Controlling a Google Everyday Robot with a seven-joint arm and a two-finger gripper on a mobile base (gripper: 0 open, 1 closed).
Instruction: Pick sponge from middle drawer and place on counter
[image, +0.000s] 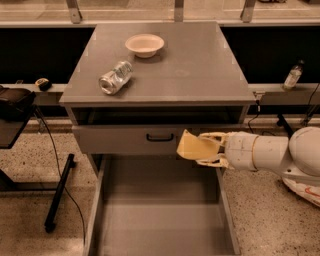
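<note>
The cream two-finger pincer (207, 149), in from the right, is clamped on the flat pale-yellow foam sponge (192, 146), held in the air above the open grey metal middle drawer (160, 222), below the smooth grey table (200, 65).

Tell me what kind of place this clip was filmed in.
Likely a robotics lab, not a home: a grey metal cabinet with a plain counter and open middle drawer, loose cables on speckled floor. The tool holds the sponge above the open drawer, below counter height.
</note>
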